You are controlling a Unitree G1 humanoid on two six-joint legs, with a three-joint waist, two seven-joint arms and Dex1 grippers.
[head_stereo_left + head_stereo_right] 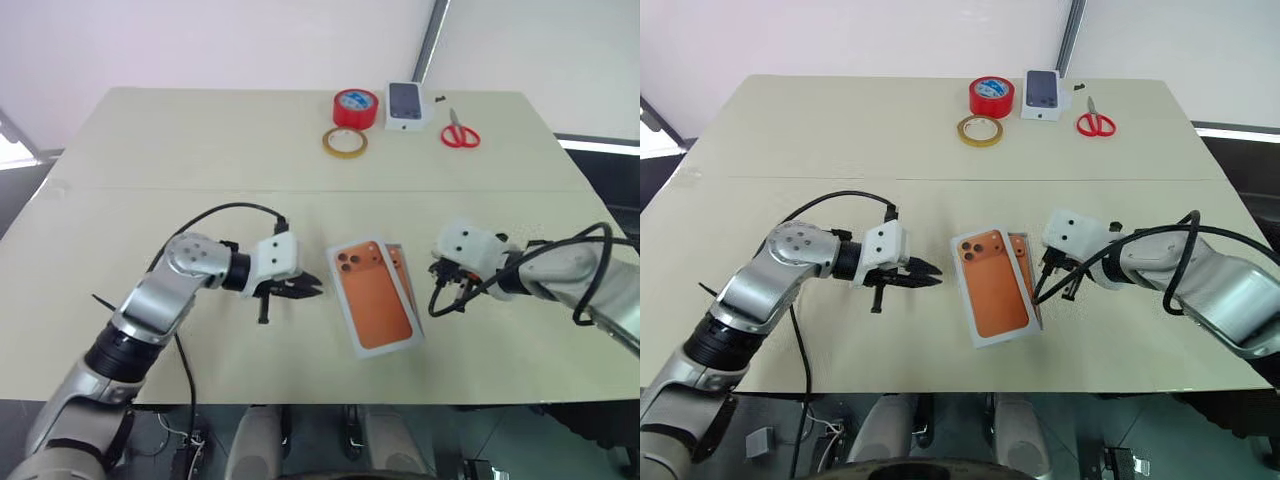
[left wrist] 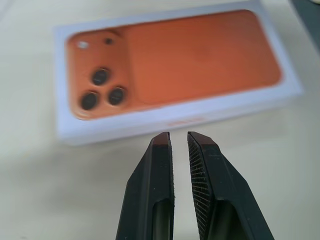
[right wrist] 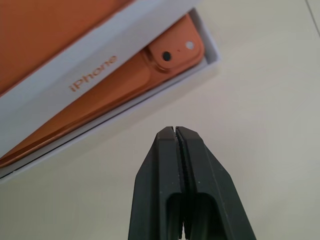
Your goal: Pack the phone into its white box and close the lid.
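The lid (image 1: 372, 293), white-edged with an orange phone print on top, lies askew over the white box (image 3: 207, 54) near the front middle of the pale worktop (image 1: 200, 150). It is not seated square — the box sticks out from under its right edge, and in the right wrist view the phone (image 3: 170, 52) shows inside that uncovered strip, orange, camera bump up.

The left gripper (image 1: 297, 290) hovers just left of the lid, pointing toward it. Its fingers (image 2: 155, 170) stand a narrow slit apart and hold nothing.

The right gripper (image 1: 447, 292) hangs just right of the box, apart from it, pointing down toward the worktop. Its fingers (image 3: 165, 165) are pressed together on nothing.

Along the far edge of the worktop sit a red tape roll (image 1: 355, 106), a yellowish tape ring (image 1: 344, 142) in front of it, a small white box picturing a dark phone (image 1: 405, 104) — and red-handled scissors (image 1: 459, 131) to the right.
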